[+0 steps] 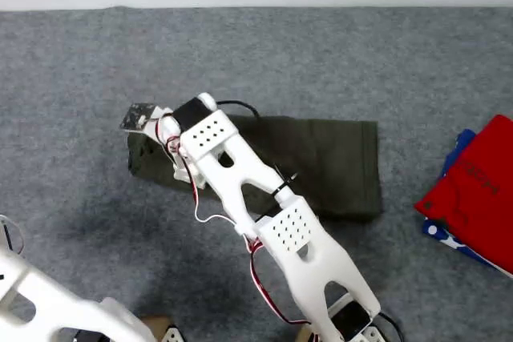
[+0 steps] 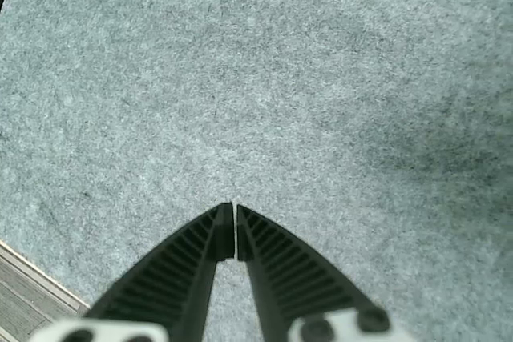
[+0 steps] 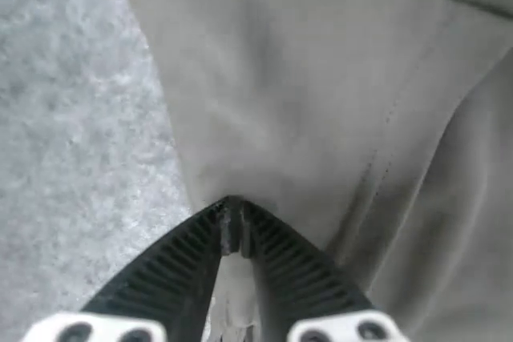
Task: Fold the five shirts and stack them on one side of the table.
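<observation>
Though L tool (image 2: 235, 218) is empty, R tool (image 3: 232, 215) clamps shirt (image 3: 321, 102)

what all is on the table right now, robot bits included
green shirt: one, olive, folded, middle of the table
red shirt: one, red, right edge of the table, on top of the blue shirt
blue shirt: one, blue with white dots, under the red shirt
table: one, grey felt-like surface
right gripper: one, black fingers on a white arm, shut on the green shirt at its left end
left gripper: one, black fingers, shut, over bare table near the bottom-left corner of the high view
</observation>
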